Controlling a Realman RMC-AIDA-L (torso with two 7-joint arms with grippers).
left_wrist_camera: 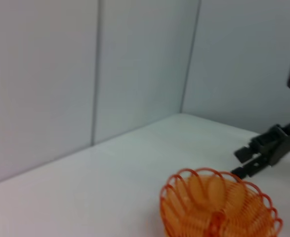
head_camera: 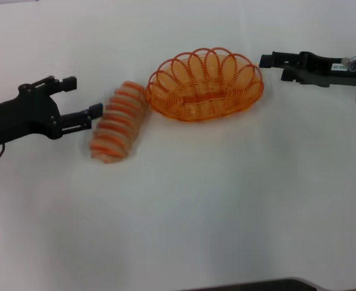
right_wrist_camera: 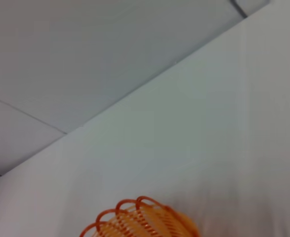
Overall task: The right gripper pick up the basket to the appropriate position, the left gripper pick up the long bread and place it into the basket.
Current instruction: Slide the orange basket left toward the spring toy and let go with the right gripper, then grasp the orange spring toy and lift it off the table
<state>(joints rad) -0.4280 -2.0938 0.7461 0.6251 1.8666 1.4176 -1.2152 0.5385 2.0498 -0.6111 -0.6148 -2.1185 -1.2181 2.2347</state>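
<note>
The long bread (head_camera: 119,122), pale tan with orange stripes, lies slanted on the white table just left of the basket. My left gripper (head_camera: 82,96) is open at the bread's left side, with its nearer fingertip almost at the loaf and nothing held. The orange wire basket (head_camera: 205,85) (left_wrist_camera: 218,207) (right_wrist_camera: 140,223) stands on the table at centre back. My right gripper (head_camera: 275,67) (left_wrist_camera: 240,163) hovers open just off the basket's right rim, not touching it.
The white table (head_camera: 196,200) spreads wide in front of the objects. Grey wall panels (left_wrist_camera: 85,74) close off the far side of the table. A dark edge (head_camera: 268,285) shows at the near border.
</note>
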